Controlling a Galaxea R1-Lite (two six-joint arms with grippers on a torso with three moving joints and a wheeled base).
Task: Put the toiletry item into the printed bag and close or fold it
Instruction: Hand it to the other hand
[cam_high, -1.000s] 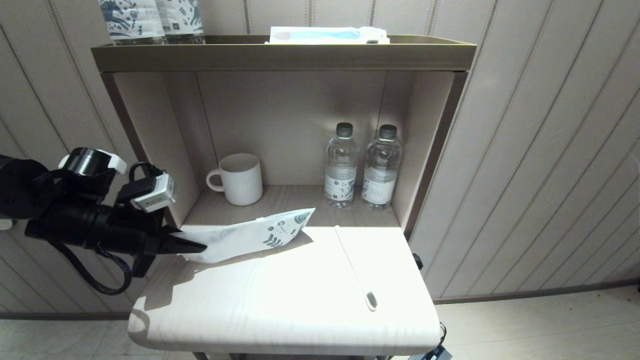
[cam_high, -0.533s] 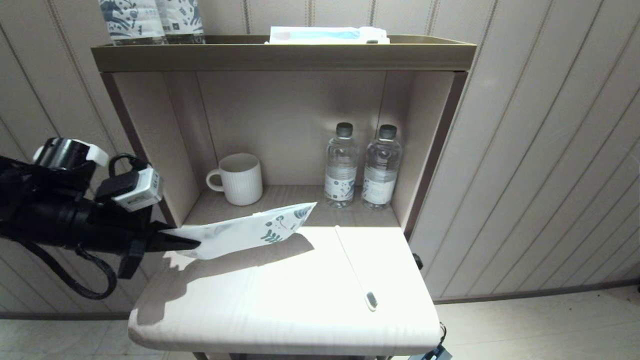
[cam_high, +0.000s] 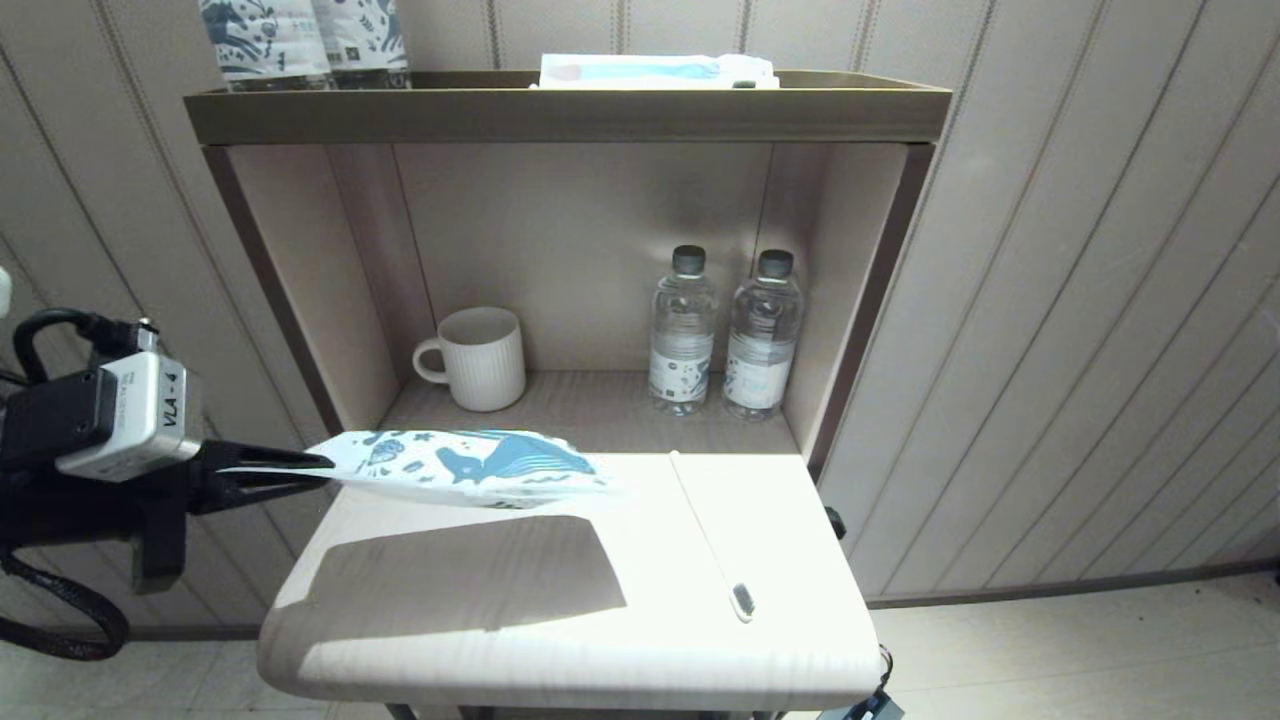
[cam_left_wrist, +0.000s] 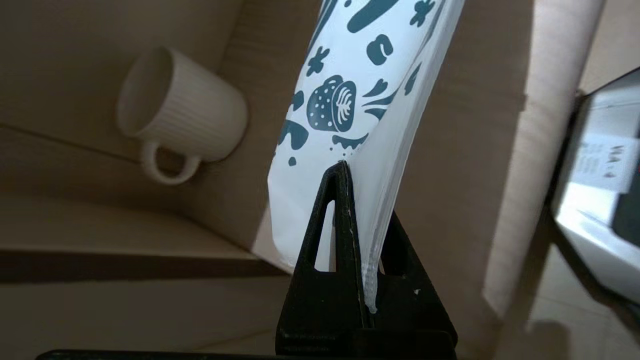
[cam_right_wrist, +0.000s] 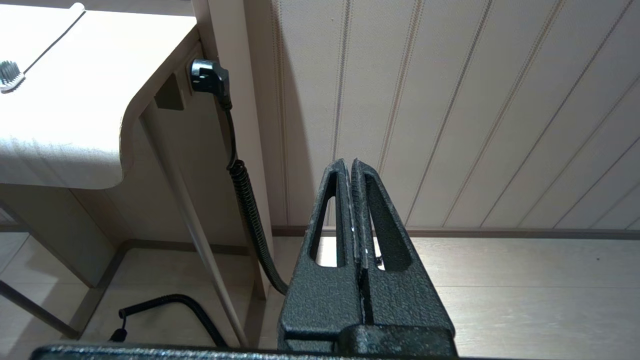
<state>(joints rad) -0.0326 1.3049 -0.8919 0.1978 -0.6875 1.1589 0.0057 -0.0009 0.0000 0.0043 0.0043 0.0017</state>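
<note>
My left gripper (cam_high: 310, 464) is shut on one end of the printed bag (cam_high: 470, 468), a white pouch with teal prints, held level in the air above the left part of the tabletop. In the left wrist view the printed bag (cam_left_wrist: 350, 100) runs away from my left gripper (cam_left_wrist: 350, 167), pinched at its edge. The toiletry item (cam_high: 710, 540), a thin white stick with a dark bristled head, lies on the tabletop to the right, apart from the bag. Its head (cam_right_wrist: 10, 75) shows in the right wrist view. My right gripper (cam_right_wrist: 351, 162) is shut and empty, low beside the table's right side.
A white ribbed mug (cam_high: 480, 358) and two water bottles (cam_high: 722, 335) stand in the shelf niche behind. Patterned bottles (cam_high: 300, 40) and a flat packet (cam_high: 655, 70) sit on the top shelf. A black cable (cam_right_wrist: 245, 195) hangs by the table leg.
My left arm pulled back to the left and rolled its wrist. The bag rose off the table, turned over to level and now shows a whale print side.
</note>
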